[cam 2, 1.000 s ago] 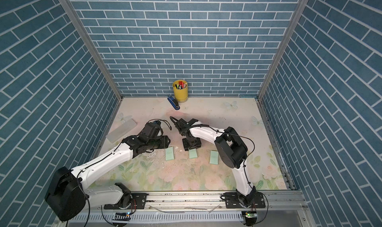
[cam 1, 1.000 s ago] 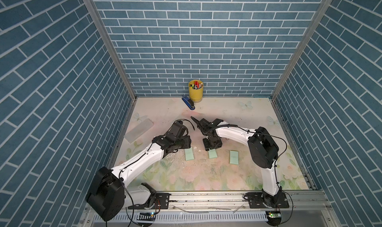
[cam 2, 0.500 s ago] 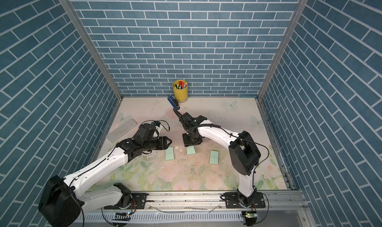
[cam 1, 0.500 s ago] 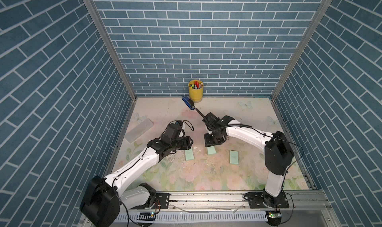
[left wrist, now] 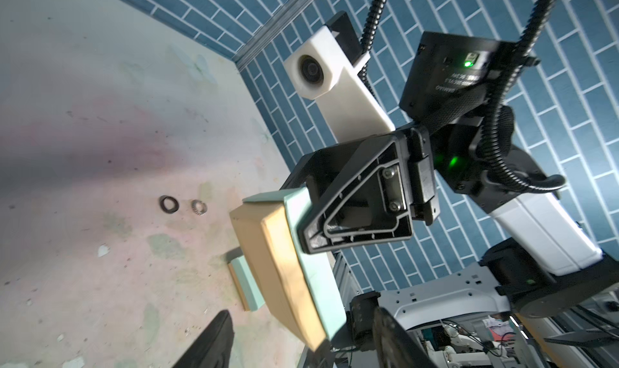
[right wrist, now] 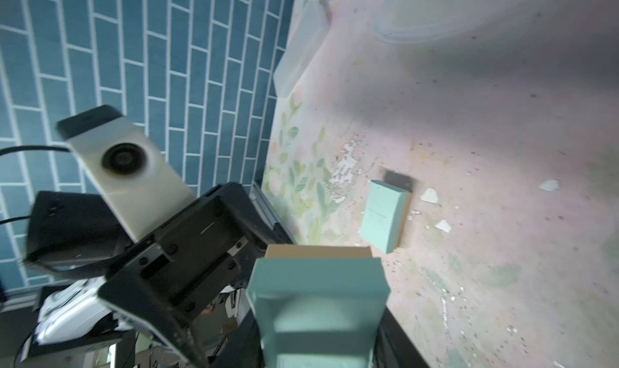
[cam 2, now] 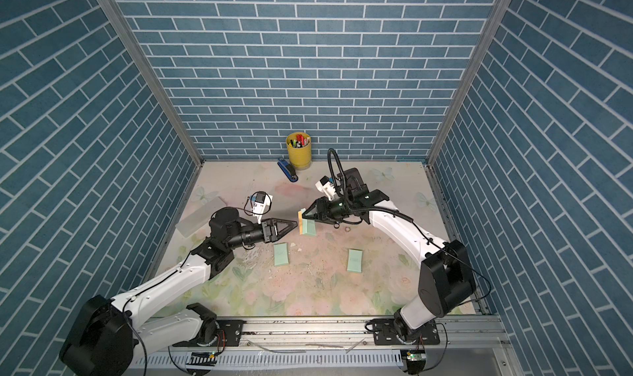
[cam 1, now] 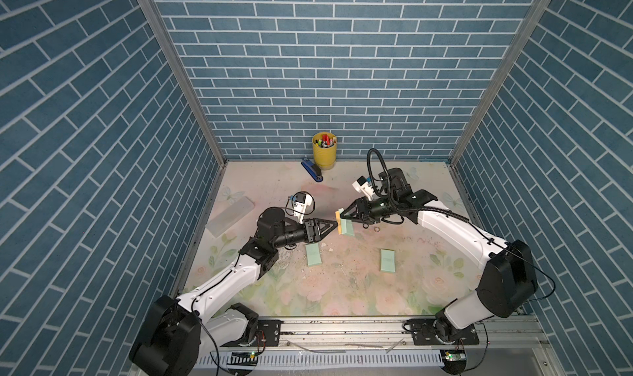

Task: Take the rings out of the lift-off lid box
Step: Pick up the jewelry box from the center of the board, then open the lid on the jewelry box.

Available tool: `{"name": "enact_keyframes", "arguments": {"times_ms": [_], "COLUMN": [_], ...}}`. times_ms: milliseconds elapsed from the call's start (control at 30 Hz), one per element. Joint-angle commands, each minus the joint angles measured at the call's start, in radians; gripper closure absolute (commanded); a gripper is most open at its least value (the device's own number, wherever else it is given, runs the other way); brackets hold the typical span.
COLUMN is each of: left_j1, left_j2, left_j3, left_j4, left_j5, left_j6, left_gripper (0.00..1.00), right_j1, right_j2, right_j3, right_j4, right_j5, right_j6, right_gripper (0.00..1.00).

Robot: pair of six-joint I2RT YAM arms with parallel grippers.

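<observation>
My right gripper (cam 1: 344, 220) is shut on a mint-green box (cam 1: 347, 227) with a tan cardboard face, holding it on edge above the floral table. Its closed lid faces the right wrist camera (right wrist: 318, 302), and the inside is hidden. My left gripper (cam 1: 333, 224) stands open just left of the box, and the box's tan end (left wrist: 284, 265) sits between its fingers (left wrist: 214, 343). Two rings lie on the table to the right of the box, a black ring (left wrist: 168, 203) and a pale ring (left wrist: 199, 207). The pale ring (cam 1: 376, 229) shows in both top views (cam 2: 347, 229).
Two more mint-green boxes lie flat nearer the front. A clear plastic case (cam 1: 230, 216) lies by the left wall. A yellow pen cup (cam 1: 324, 150) and a blue stapler (cam 1: 312, 174) stand at the back. Paint flakes (right wrist: 430, 195) litter the table.
My right gripper has lifted the mint-green box off the table and turned it on edge. My left gripper has moved right up to the box, and its jaws have widened.
</observation>
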Motion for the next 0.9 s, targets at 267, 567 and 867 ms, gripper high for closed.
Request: {"name": "enact_keyframes", "arguments": {"times_ms": [267, 567, 867], "left_j1": [-0.004, -0.005, -0.005], "left_j2": [-0.033, -0.02, 0.035], "left_j3": [-0.019, -0.018, -0.022], "left_j4": [0.131, 0.149, 0.274], "left_j5": [0.001, 0.014, 0.044], "left_j6": [-0.062, -0.074, -0.14], "left_gripper": [0.33, 0.33, 0.35], "right_j1": [-0.028, -0.028, -0.019], "right_j2": [-0.032, -0.033, -0.013], "right_j3": [-0.033, -0.045, -0.094], "right_j4": [0.201, 0.332, 0.517], "right_j5": [-0.189, -0.242, -0.296], "right_j6": [0.103, 0.189, 0.303], "right_gripper": [0.54, 0.54, 0.55]}}
